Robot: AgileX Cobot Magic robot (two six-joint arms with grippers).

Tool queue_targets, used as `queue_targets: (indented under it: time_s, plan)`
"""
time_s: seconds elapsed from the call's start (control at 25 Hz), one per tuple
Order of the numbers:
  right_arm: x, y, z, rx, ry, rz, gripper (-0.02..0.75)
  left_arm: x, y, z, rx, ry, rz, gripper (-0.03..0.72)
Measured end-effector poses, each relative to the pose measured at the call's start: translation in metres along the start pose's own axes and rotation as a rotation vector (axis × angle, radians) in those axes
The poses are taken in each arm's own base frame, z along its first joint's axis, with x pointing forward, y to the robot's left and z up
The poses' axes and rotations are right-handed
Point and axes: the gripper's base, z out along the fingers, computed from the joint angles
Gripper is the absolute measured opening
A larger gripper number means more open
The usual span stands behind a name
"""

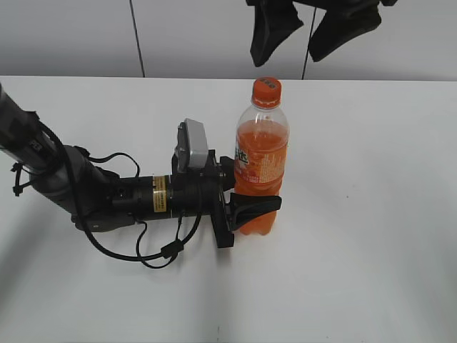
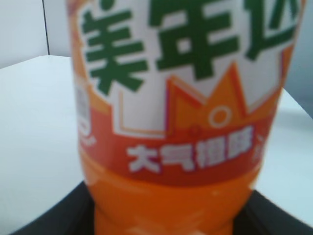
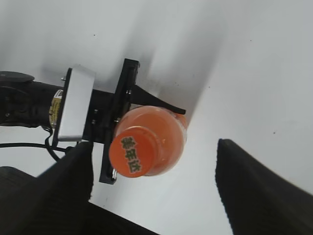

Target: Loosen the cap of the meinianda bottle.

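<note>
On the white table (image 1: 371, 214) the meinianda bottle (image 1: 260, 168) stands upright, cap (image 1: 266, 91) topmost

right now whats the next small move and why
Probably lower the right pincer onto the small orange ribbed plastic cap. The left pincer already grips the tall clear orange-drink bottle low down, upright on the white table, and the right fingers hang open above.

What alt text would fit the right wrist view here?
Seen from above, the bottle stands upright on a white table, its orange cap still on. The left gripper clasps the bottle from the left. The right gripper's two dark fingers hang open above, one on each side of the cap, not touching it.
</note>
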Motion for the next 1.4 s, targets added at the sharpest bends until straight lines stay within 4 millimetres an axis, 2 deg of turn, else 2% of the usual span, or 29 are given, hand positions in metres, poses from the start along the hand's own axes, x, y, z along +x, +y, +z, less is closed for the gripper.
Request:
queue_targets:
  time_s: [0.4, 0.92, 1.04, 1.16, 1.24, 1.4]
  plan:
    - [-0.002, 0.002, 0.028, -0.031, 0.07, 0.028, 0.581, 0.0, 0.0, 0.0, 0.0, 0.0, -0.001, 0.384]
    - [-0.003, 0.003, 0.039, -0.047, 0.098, 0.002, 0.578, 0.0, 0.0, 0.0, -0.001, 0.0, -0.002, 0.384]
    - [-0.003, 0.003, 0.039, -0.048, 0.098, -0.011, 0.523, 0.0, 0.0, 0.0, -0.001, 0.0, -0.003, 0.384]
    - [-0.003, 0.003, 0.039, -0.048, 0.098, -0.02, 0.401, 0.0, 0.0, 0.0, -0.001, 0.0, -0.003, 0.384]
    - [-0.003, 0.003, 0.039, -0.049, 0.098, -0.033, 0.288, 0.0, 0.0, 0.0, -0.001, 0.0, -0.003, 0.384]
    - [-0.003, 0.002, 0.039, -0.049, 0.095, -0.095, 0.281, 0.0, 0.0, 0.0, -0.002, -0.001, -0.004, 0.384]
